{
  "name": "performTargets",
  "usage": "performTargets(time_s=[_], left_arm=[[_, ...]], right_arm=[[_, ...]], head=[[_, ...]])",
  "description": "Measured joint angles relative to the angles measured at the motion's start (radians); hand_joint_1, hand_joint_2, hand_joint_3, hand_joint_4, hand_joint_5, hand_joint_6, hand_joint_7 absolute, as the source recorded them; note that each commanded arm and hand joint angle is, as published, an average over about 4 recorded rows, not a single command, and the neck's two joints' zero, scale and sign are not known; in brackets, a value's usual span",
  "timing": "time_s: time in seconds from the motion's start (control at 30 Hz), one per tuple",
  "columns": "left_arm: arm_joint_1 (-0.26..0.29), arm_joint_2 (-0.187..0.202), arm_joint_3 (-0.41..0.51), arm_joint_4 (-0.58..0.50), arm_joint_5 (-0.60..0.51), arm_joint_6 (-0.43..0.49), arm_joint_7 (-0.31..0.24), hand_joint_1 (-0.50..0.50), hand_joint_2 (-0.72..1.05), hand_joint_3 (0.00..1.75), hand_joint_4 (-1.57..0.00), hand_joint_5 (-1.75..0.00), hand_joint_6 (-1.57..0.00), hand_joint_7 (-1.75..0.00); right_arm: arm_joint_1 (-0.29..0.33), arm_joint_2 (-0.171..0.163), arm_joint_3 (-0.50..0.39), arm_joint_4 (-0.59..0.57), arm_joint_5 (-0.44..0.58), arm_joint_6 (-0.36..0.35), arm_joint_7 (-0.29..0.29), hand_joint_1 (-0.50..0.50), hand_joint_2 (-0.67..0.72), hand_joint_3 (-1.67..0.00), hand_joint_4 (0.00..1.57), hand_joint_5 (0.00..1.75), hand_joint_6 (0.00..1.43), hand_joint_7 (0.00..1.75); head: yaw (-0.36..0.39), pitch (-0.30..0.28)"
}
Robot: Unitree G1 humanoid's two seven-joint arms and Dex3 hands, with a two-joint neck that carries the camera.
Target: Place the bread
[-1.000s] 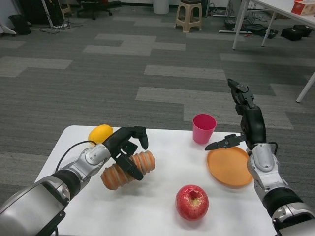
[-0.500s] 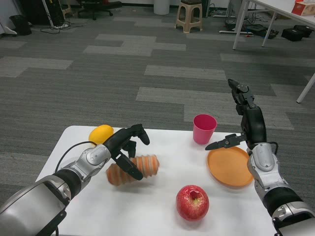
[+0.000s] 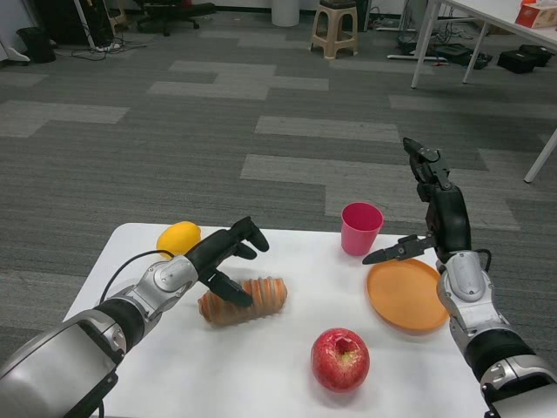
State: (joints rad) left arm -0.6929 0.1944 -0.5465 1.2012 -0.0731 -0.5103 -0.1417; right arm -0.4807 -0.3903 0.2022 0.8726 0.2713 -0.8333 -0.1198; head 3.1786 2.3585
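The bread (image 3: 254, 299), a ridged orange-brown loaf, lies on its side on the white table (image 3: 261, 374), left of centre. My left hand (image 3: 222, 257) hovers over its left end with the fingers spread and lifted off it; only the thumb still touches the loaf's top. My right hand (image 3: 438, 218) is raised above the far edge of the orange plate (image 3: 405, 298), fingers apart and holding nothing.
A pink cup (image 3: 360, 227) stands at the table's far edge beside the plate. A red apple (image 3: 340, 358) sits near the front, right of the bread. A yellow lemon (image 3: 178, 237) lies at the far left, behind my left hand.
The left hand lowered the bread from a tilted, lifted hold onto the table, then spread its fingers off it. The right hand has stayed still.
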Motion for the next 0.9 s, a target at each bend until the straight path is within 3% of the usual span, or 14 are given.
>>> performTargets(time_s=[0.23,0.47,0.6,0.9], left_arm=[[0.0,0.001,0.021,-0.006,-0.035,-0.022,-0.022,0.5,0.87,0.09,0.0,-1.1,0.0,-1.62],[0.005,0.008,0.026,-0.046,-0.2,-0.037,-0.069,0.5,0.87,0.09,0.0,-0.98,0.0,-1.61],[0.014,0.017,0.026,-0.113,-0.315,-0.038,-0.11,0.5,0.87,0.09,0.0,-0.92,0.0,-1.61],[0.047,0.038,0.07,-0.29,-0.43,-0.039,-0.149,0.5,0.8,0.09,0.0,-0.82,0.0,-1.61]], right_arm=[[0.0,0.0,0.0,0.0,0.0,0.0,0.0,-0.29,0.09,-0.08,0.0,0.0,0.0,0.49],[0.0,0.001,0.0,0.001,0.0,0.0,0.0,-0.29,0.09,-0.08,0.0,0.0,0.0,0.49],[-0.001,0.003,0.0,0.001,0.0,0.0,0.0,-0.29,0.09,-0.08,0.0,0.0,0.0,0.49],[-0.002,0.004,0.0,0.002,0.0,0.0,0.0,-0.29,0.09,-0.08,0.0,0.0,0.0,0.49]], head=[[0.001,0.001],[0.002,0.008],[0.005,0.007],[0.003,0.004]])
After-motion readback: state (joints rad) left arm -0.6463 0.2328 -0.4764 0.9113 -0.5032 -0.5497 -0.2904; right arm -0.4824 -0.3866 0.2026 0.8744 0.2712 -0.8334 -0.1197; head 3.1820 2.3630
